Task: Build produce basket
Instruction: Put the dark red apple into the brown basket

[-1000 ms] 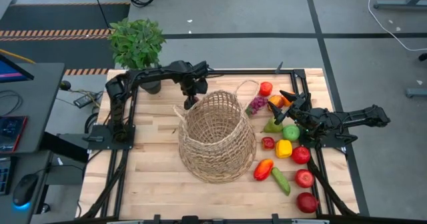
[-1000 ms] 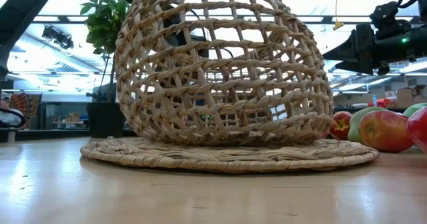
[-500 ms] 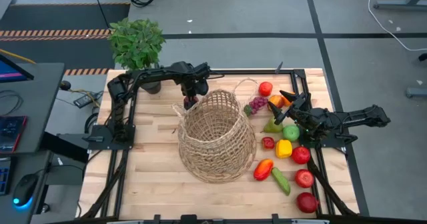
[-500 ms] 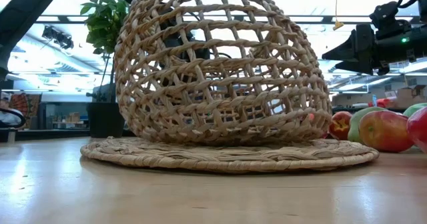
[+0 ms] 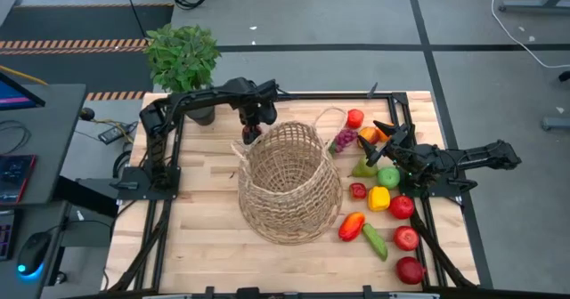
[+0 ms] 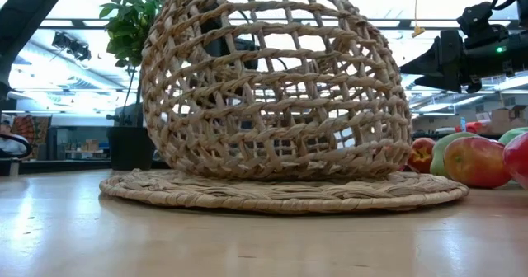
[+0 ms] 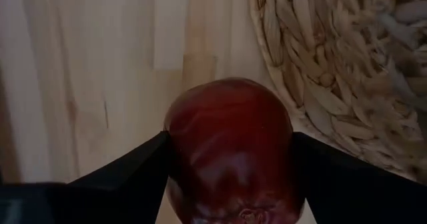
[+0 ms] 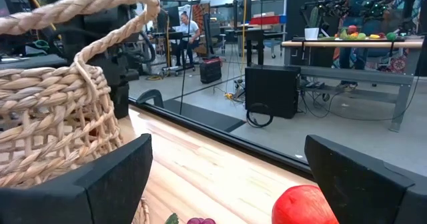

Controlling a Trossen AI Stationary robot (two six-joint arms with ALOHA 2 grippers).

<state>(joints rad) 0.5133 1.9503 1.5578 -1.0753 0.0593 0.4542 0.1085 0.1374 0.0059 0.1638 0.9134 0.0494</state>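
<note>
the left gripper (image 7: pixel 230 184) fingers grasp a dark red apple (image 7: pixel 230 154) just behind the basket (image 5: pixel 289 181) on the worktop (image 5: pixel 200 237), the right gripper (image 5: pixel 389 137) gapes over the fruit pile, so lifting it over the rim looks next.

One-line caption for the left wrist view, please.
Left gripper lifting a dark red apple off the table, beside the basket.

Two dark arms — black jointed links, each bolted to a black bracket on the rail framing the table (image 5: pixel 205 237). Their fingers (image 8: pixel 107 177) are flat, matte-black wedges — smooth and unmarked.
</note>
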